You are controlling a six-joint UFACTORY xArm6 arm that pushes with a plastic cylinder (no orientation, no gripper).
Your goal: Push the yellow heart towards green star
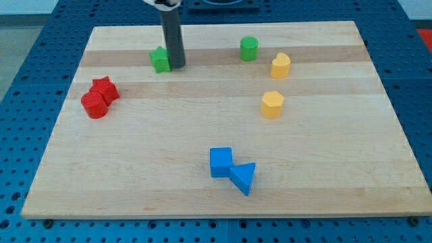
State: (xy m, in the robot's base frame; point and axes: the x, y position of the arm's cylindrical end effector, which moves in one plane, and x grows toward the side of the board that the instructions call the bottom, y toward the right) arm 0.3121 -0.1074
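Yellow heart (281, 65) lies near the view's top right of the wooden board (223, 196), and every place below is reckoned from it; the green star (160, 59) sits far off toward the view's left, at about the same height on the board, well apart from the heart. Just up and to the left of the heart stands a green cylinder (249, 48), close by but not touching, lying a little above the straight line from heart to star; the rest of that line is bare wood. Directly below the heart, near but apart, is a yellow hexagonal block (272, 104). Far to the left and lower, beyond the star, a red star (105, 89) and a red cylinder (94, 105) press against each other; down and to the left, toward the view's bottom, a blue cube (221, 163) touches a blue triangular block (244, 177).

My tip (177, 66) rests on the board far to the left of the heart, right against the green star's right side, between star and heart; the arm ends in a plain dark rod with no jaws to open or close. No container stands on the board.
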